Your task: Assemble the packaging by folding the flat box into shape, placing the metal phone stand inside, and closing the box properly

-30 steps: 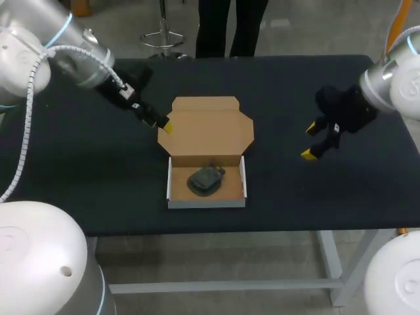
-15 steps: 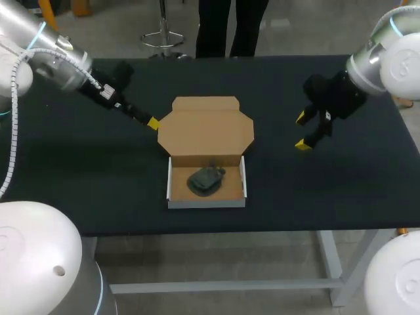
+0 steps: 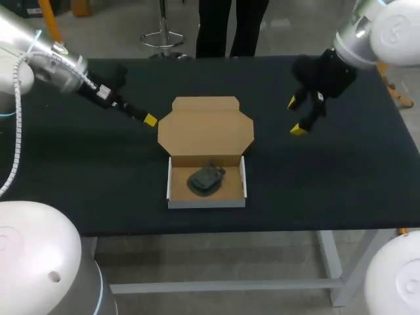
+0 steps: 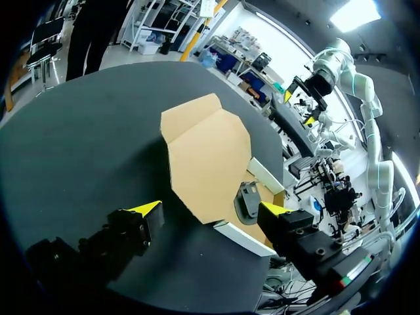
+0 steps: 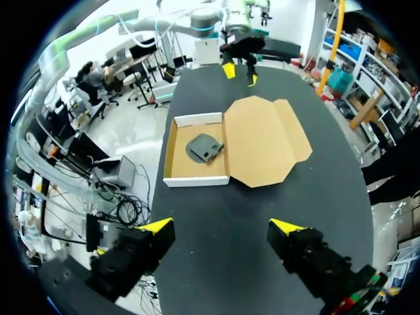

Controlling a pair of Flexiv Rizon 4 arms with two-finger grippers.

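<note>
The cardboard box sits mid-table, its lid (image 3: 205, 128) lying flat and open behind the white-walled tray (image 3: 169, 184). A dark metal phone stand (image 3: 205, 179) rests inside the tray. My left gripper (image 3: 147, 119) is open, just off the lid's left corner and not touching it. In the left wrist view the gripper (image 4: 209, 210) spans wide over the lid (image 4: 203, 147), the stand (image 4: 248, 200) beyond it. My right gripper (image 3: 295, 116) hangs open and empty above the table, right of the lid. In its own view the gripper (image 5: 220, 226) looks down on the tray (image 5: 172, 154) and the stand (image 5: 205, 147).
The black table (image 3: 328, 177) carries nothing but the box. A person stands beyond the far edge without reaching over it. My left gripper (image 5: 237, 69) shows past the lid (image 5: 262, 141) in the right wrist view.
My left gripper has drawn back leftward from the lid's left edge. My right gripper has travelled away from the front, toward the far side and slightly left. The box and stand kept still.
</note>
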